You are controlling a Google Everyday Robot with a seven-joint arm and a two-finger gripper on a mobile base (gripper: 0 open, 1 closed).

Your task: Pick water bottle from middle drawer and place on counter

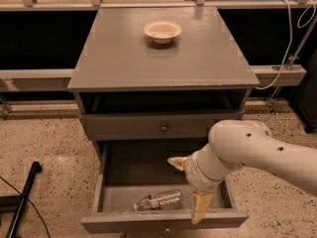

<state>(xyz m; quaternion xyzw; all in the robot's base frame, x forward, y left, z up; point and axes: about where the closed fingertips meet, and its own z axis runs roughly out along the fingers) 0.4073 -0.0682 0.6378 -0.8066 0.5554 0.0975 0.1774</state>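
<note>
Counter (198,63): flat grey cabinet top, carrying one pale bowl (162,30) near its rear edge, with bare surface in front of the bowl.

Middle drawer (148,170): pulled fully out below the shut upper drawer front (124,125). Bottom bare apart from the bottle.

End effector (182,191): inside the drawer at its right front, on the white arm (257,152). Its two tan fingers (200,208) are spread wide and hold nothing. One points left over the drawer bottom, the other hangs down by the front wall.

Water bottle (158,201): lying on its side along the front wall, cap end to the left, base end just beside the lower finger.

Handling assessment: judged light, thin-walled and easily crushed; smooth and round, so liable to roll or slip. Fill level cannot be told. Recommended hold is across the ribbed body near mid-length, with moderate squeeze, where the ribs should give stiffness and grip
</note>
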